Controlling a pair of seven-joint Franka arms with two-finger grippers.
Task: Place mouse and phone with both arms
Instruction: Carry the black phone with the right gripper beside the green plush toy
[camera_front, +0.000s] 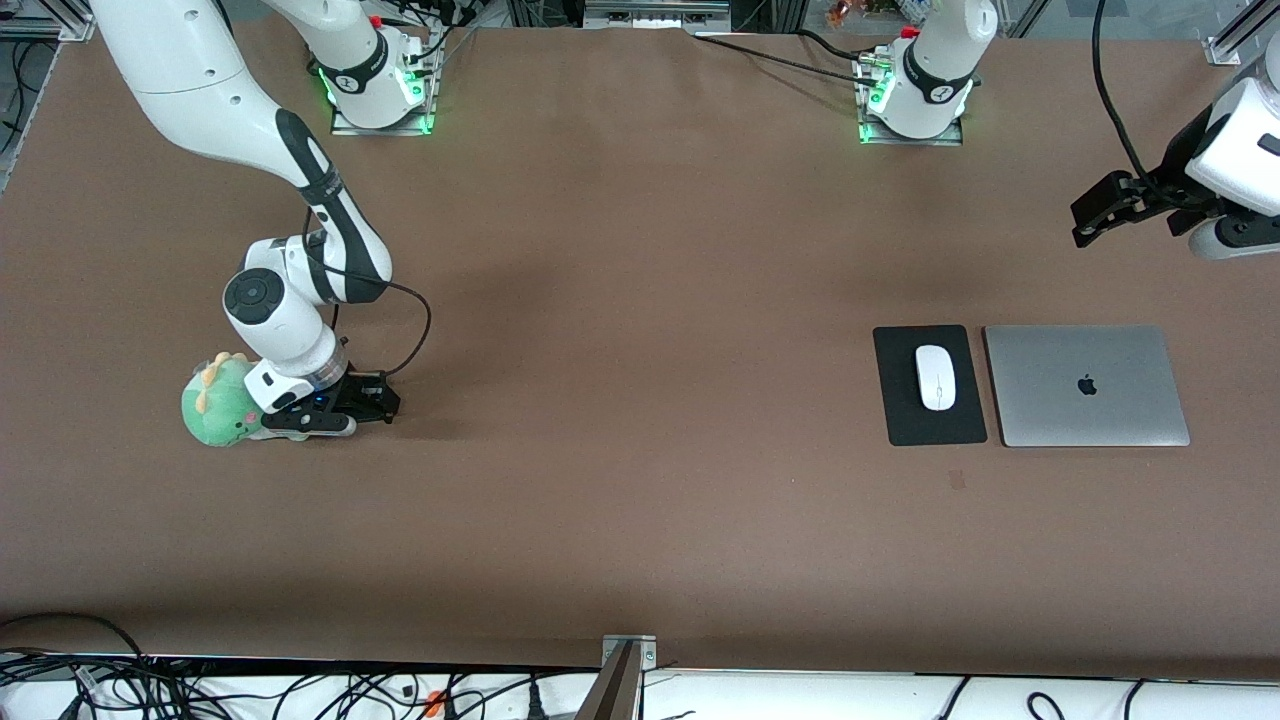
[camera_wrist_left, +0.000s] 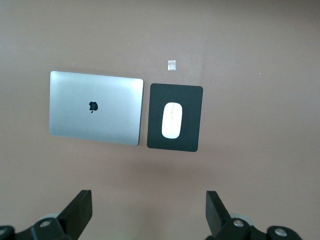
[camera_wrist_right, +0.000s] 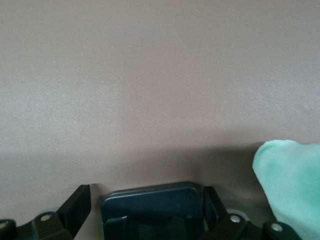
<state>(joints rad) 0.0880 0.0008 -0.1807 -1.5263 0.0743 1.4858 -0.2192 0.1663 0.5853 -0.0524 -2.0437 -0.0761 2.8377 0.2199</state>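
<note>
The white mouse (camera_front: 935, 377) lies on a black mat (camera_front: 900, 410) beside a closed silver laptop (camera_front: 1087, 385); the mouse also shows in the left wrist view (camera_wrist_left: 172, 120). My left gripper (camera_front: 1085, 225) is open and empty, up in the air at the left arm's end of the table; its own view (camera_wrist_left: 148, 200) shows its jaws wide apart. My right gripper (camera_front: 372, 398) is down at the table beside a green plush toy (camera_front: 215, 405). In the right wrist view the black phone (camera_wrist_right: 150, 205) lies between the open fingers of that gripper (camera_wrist_right: 146, 195), with a gap on one side. In the front view the phone is hidden under the gripper.
The plush toy (camera_wrist_right: 290, 180) sits close against the right gripper. A small pale mark (camera_front: 957, 480) is on the table nearer the front camera than the mat. Cables run along the table's edges.
</note>
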